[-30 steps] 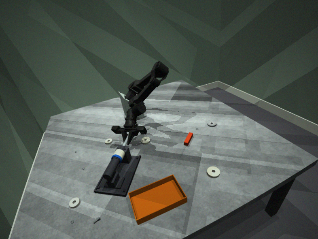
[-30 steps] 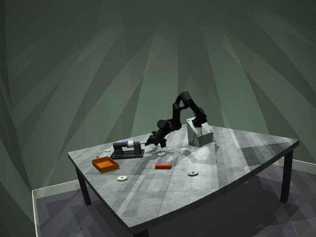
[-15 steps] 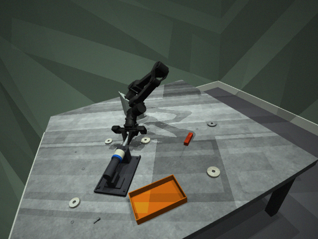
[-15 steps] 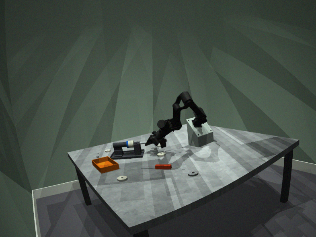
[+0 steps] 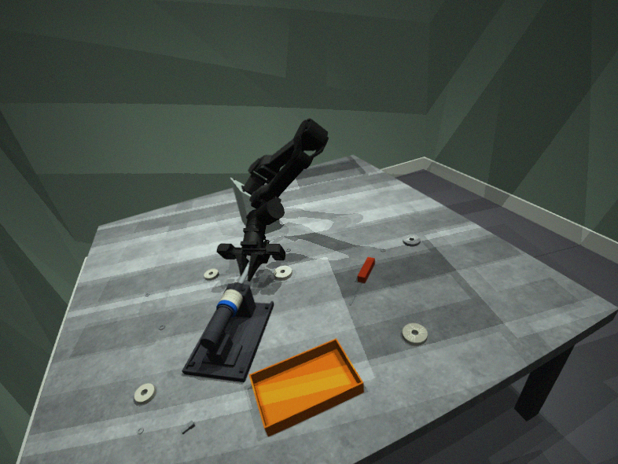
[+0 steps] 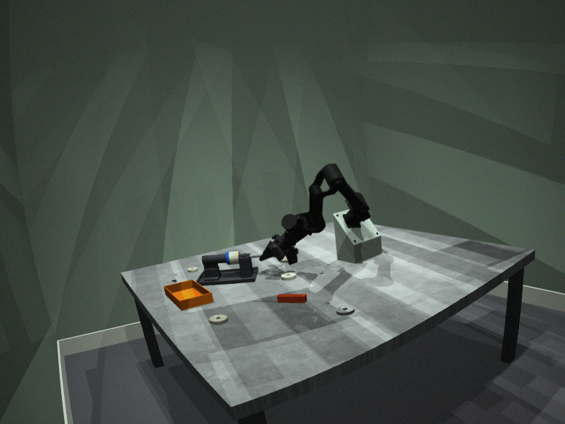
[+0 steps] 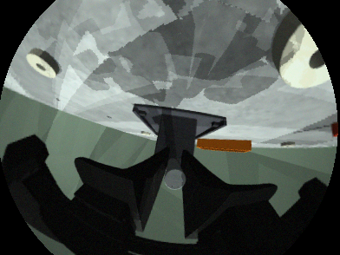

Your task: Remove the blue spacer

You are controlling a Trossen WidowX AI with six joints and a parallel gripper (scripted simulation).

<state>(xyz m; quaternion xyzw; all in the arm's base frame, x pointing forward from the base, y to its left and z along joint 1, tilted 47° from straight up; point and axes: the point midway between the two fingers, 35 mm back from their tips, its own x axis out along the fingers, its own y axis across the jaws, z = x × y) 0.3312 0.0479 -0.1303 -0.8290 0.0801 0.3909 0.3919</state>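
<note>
My gripper point(image 5: 247, 272) point(image 6: 261, 259) point(image 7: 175, 152) is shut on the shaft point(image 5: 242, 278) point(image 6: 256, 256) point(image 7: 174, 179), a thin grey rod sticking out of the support post point(image 5: 244, 305) point(image 6: 246, 265) point(image 7: 175, 134). The blue spacer point(image 5: 228, 305) point(image 6: 227, 257) sits upright in line with the shaft, right against the big dark housing block point(image 5: 215, 326) point(image 6: 213, 260). Cream spacers point(image 5: 232, 297) point(image 6: 233, 257) fill the space between the blue one and the post; their number is unclear. The shaft inside the spacers and housing is hidden. No blue spacer shows on the table.
The fixture has a dark base plate point(image 5: 256, 332). An orange tray point(image 5: 294, 360) point(image 6: 198, 301) point(image 7: 224, 146) lies beside it. A red-handled tool point(image 5: 366, 269) point(image 6: 292, 298) lies farther off. Cream discs point(image 5: 287, 269) point(image 5: 414, 340) point(image 7: 299, 71) lie around. A small bolt point(image 5: 188, 427) lies near the front.
</note>
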